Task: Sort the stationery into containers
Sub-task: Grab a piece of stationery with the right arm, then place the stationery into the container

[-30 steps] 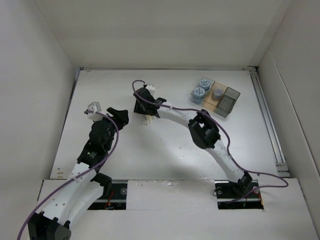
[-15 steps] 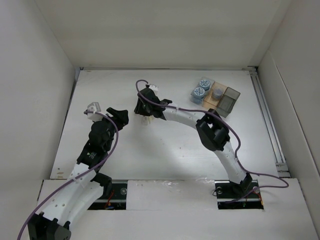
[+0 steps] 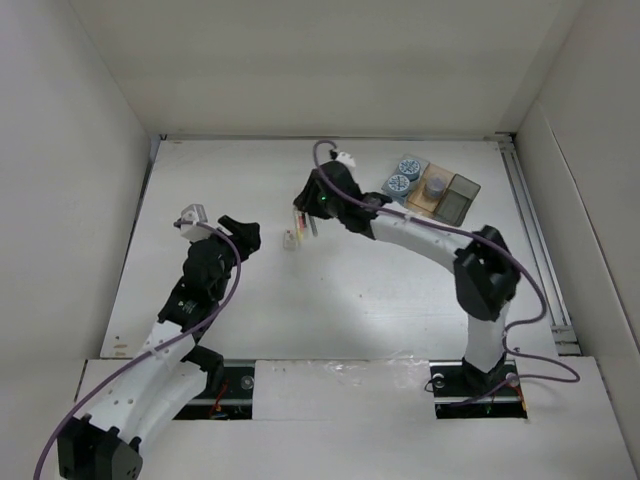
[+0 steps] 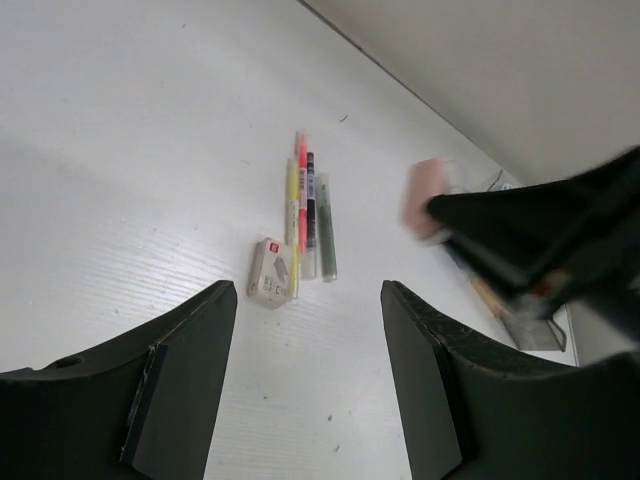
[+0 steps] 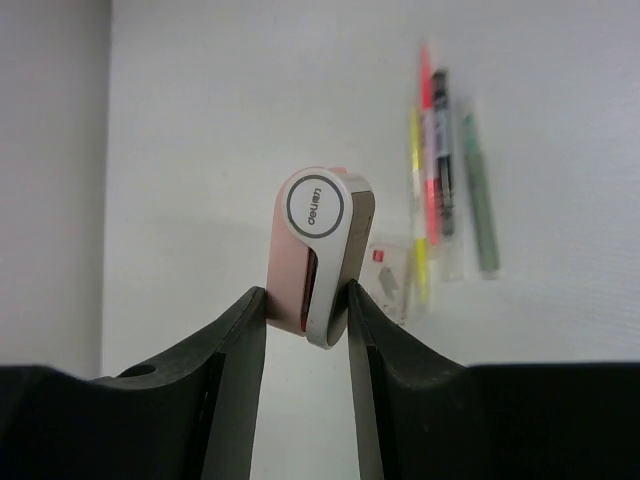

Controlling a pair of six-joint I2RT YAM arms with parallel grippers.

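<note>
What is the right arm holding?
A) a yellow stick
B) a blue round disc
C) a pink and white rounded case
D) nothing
C: the pink and white rounded case sits pinched between the right arm's two black fingers in the right wrist view.

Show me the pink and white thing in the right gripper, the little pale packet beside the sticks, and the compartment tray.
pink and white thing [image 5: 314, 212]: right wrist view, its rounded white end.
pale packet [image 4: 272, 272]: left wrist view, top face.
compartment tray [image 3: 460, 200]: top external view, dark grey compartment.
</note>
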